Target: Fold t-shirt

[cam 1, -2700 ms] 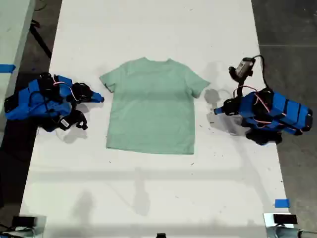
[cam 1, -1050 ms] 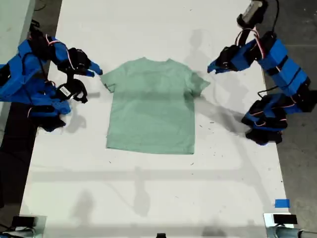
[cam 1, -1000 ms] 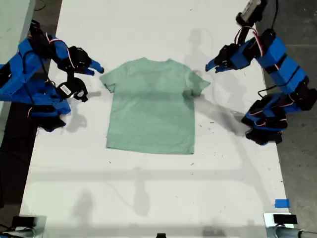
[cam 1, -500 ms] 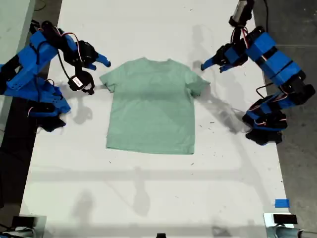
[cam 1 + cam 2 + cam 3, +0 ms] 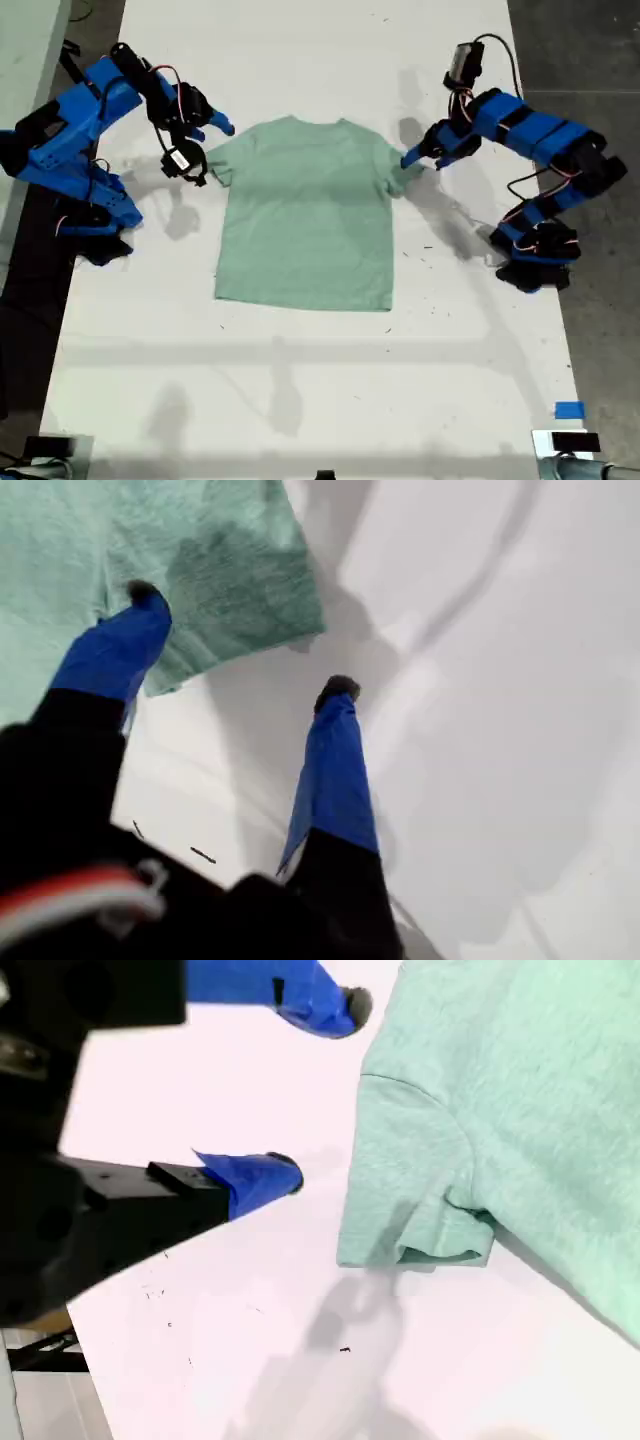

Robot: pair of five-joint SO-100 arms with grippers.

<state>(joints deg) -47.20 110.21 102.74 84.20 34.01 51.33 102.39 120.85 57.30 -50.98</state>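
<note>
1. Blue arm at the exterior view's left carries my second gripper [image 5: 208,150]. It reaches in towards the shirt's near sleeve.
2. Second gripper [image 5: 322,1090]: jaws spread wide, nothing between them. In its wrist view both blue fingertips [image 5: 290,1175] are over bare white table [image 5: 250,1360], just beside the sleeve and not on the cloth.
3. That sleeve's edge is curled under into a small tuck in the second wrist view.
4. Shirt [image 5: 305,215]: pale mint green, spread flat on the table [image 5: 300,380] between the two arms. Collar points to the exterior view's top, hem to its bottom. Body smooth, both sleeves out to the sides.
5. Blue arm at the exterior view's right carries my first gripper [image 5: 420,160], down at the other sleeve.
6. First gripper [image 5: 242,640]: jaws apart, gripping nothing. In its wrist view one fingertip [image 5: 145,592] is over the sleeve cloth [image 5: 230,570], and the other is over bare table beside the sleeve edge. I cannot tell whether either tip touches.
7. Scrap of blue tape [image 5: 569,410] lies at the table's lower corner on the exterior view's right.
</note>
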